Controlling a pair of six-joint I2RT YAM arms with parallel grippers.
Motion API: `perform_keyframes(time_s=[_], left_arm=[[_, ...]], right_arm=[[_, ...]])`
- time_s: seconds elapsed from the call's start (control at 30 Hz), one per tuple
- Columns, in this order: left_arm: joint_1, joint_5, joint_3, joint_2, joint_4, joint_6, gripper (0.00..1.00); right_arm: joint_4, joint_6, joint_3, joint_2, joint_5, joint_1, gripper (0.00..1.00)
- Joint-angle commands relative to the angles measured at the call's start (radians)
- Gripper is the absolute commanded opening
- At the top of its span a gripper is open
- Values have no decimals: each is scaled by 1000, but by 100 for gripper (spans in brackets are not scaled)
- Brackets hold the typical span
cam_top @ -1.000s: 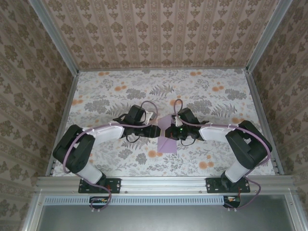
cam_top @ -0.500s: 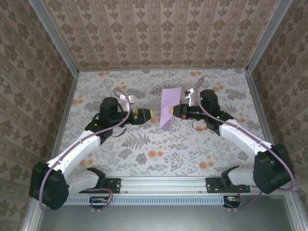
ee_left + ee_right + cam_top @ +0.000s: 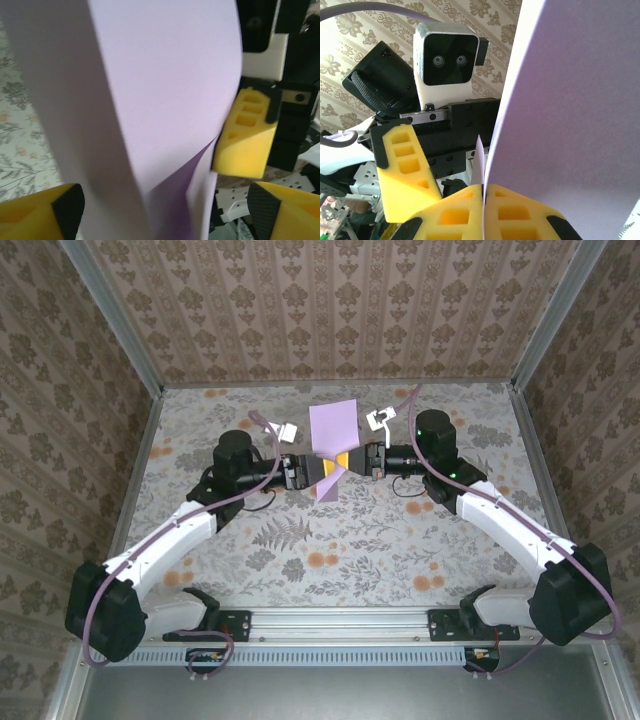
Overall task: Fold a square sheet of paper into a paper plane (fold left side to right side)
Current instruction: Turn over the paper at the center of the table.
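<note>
The paper plane (image 3: 333, 435) was thin, smooth, matt lilac paper, and its folds showed as soft creases. Clamped on the paper plane, the pads (image 3: 520, 217) of the right gripper (image 3: 484, 210) looked like matt yellow moulded plastic with square recesses, tipped in dull black. Beneath the paper plane the table (image 3: 400, 540) wore a flat, unglossy floral print. Nearer than the paper plane, the rail (image 3: 340, 618) was brushed bare metal. The arm shells (image 3: 180, 530) to either side of it were smooth white plastic with a slight sheen.

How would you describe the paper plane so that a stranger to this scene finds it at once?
On the flower-printed table, look at the middle of the far half. The paper plane is the pale lilac folded sheet held up there by the right gripper, facing the left gripper. It alone is plain, without any print.
</note>
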Motion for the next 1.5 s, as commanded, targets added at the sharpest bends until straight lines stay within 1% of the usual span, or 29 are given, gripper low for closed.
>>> perform_keyframes(time_s=[0.0, 0.3, 0.43, 0.53, 0.57, 0.63, 0.67, 0.77, 0.87, 0.9, 1.0, 1.03, 1.13, 1.17, 1.23, 1.33, 1.43, 1.47], left_arm=[[-4, 23, 37, -8, 47, -10, 76], [-4, -1, 27, -33, -3, 17, 36], [-4, -14, 22, -40, -28, 30, 20], [-6, -28, 27, -49, -82, 56, 13], [-7, -36, 29, -52, -112, 73, 11], [-19, -77, 51, -58, -224, 135, 8], [-29, -102, 65, -57, -286, 171, 7], [-72, -233, 124, -43, -499, 284, 5], [-131, -396, 182, -11, -682, 358, 1], [-156, -466, 206, 4, -746, 379, 0], [-244, -706, 276, 61, -909, 402, 0], [-276, -797, 301, 85, -966, 395, 0], [-356, -1008, 377, 165, -1109, 356, 0], [-376, -1059, 397, 187, -1148, 336, 0], [-414, -1168, 446, 251, -1239, 271, 0], [-453, -1286, 511, 336, -1354, 165, 0], [-470, -1344, 562, 423, -1439, 51, 0], [-473, -1353, 573, 449, -1459, 21, 0]], right_arm=[[68, 29, 7, 0, -20, 4, 7], [65, 38, -42, -14, 18, -4, 10], [20, 20, -59, -27, 40, -14, 14], [-53, -12, -73, -55, 79, -26, 22], [-74, -21, -78, -65, 94, -32, 27], [-157, -62, -85, -96, 147, -46, 31], [-195, -79, -87, -111, 170, -54, 35], [-352, -143, -90, -160, 290, -80, 42], [-564, -221, -58, -196, 492, -91, 48], [-631, -241, -47, -203, 569, -92, 50], [-815, -270, -16, -218, 794, -104, 56], [-860, -274, -13, -223, 862, -109, 58], [-947, -272, -20, -247, 1024, -129, 68], [-963, -270, -27, -257, 1063, -133, 70], [-988, -261, -48, -285, 1134, -145, 79], [-1007, -246, -78, -326, 1206, -158, 90], [-1013, -239, -106, -357, 1237, -165, 99], [-1015, -238, -110, -364, 1242, -167, 100]])
